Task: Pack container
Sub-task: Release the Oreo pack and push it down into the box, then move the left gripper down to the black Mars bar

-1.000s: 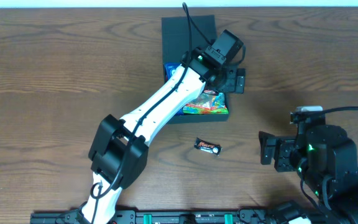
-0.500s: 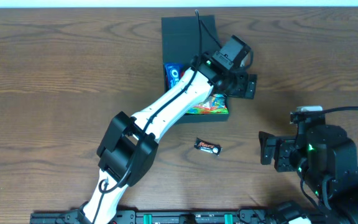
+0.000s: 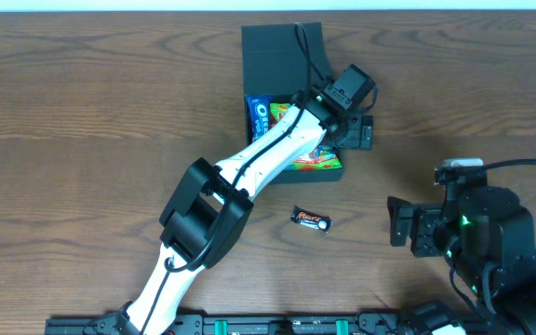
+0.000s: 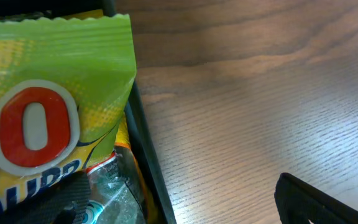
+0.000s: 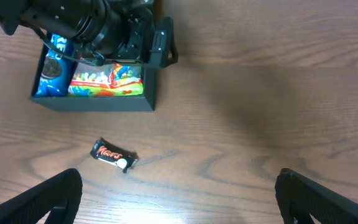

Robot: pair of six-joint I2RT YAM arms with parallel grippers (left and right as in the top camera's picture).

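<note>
Table (image 3: 82, 112): bare wood around both arms; it carries the container and one loose item.
Container (image 3: 316, 174): sits open under and just behind the left jaws, with its lid (image 3: 282, 46) folded back flat on the table beyond them. It is well apart from the right jaws, ahead of them and toward their left finger.
Left jaws (image 4: 185, 211): spread and holding nothing. They straddle the container's right wall, one finger (image 4: 61, 202) over the contents and the other (image 4: 319, 199) over bare table outside.
Right jaws (image 5: 185, 208): spread and empty, hovering over the table away from everything.
Sweets packet (image 4: 48, 93): green and yellow, lying flat inside the container right beneath the left jaws' inner finger.
Biscuit packet (image 3: 261, 113): blue, inside the container at the end farthest from the left jaws.
Chocolate bar (image 5: 114, 156): black wrapper, lying on the table outside the container. It is ahead of the right jaws toward their left finger, and near the left jaws but not between them.
Done: two packets are in the container; the left arm covers part of the inside, so there may be more.
Left: the chocolate bar has to go in, and probably the lid closed after that. The task looks past halfway, though not by much.
</note>
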